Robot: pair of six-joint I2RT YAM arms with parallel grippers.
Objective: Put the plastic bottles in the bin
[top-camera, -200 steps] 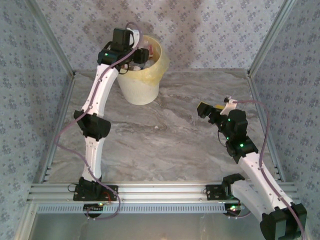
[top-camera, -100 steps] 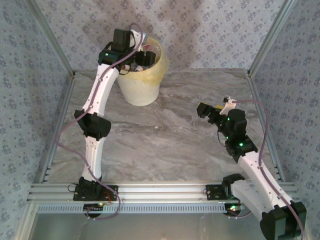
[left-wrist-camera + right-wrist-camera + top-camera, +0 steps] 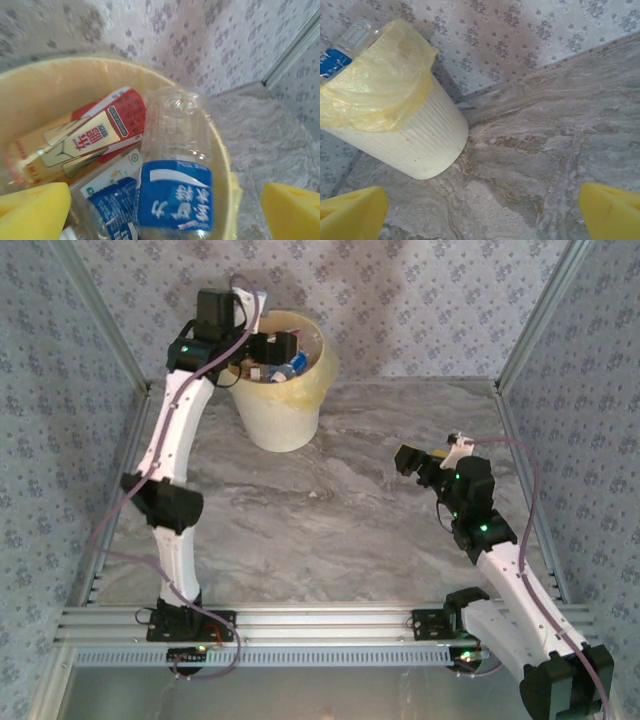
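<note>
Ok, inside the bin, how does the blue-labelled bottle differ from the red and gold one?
The blue-labelled bottle is clear with a blue band of white characters; the red and gold bottle is covered by its label. The blue-labelled one lies on top, its clear end up by the bin rim; the red and gold one lies lower, slanting beside it. Both are inside the bin.

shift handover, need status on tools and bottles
Left tool open over bin, empty. Right tool open above table, empty. Bottles lie in bin. Nothing blocking bin.
</note>
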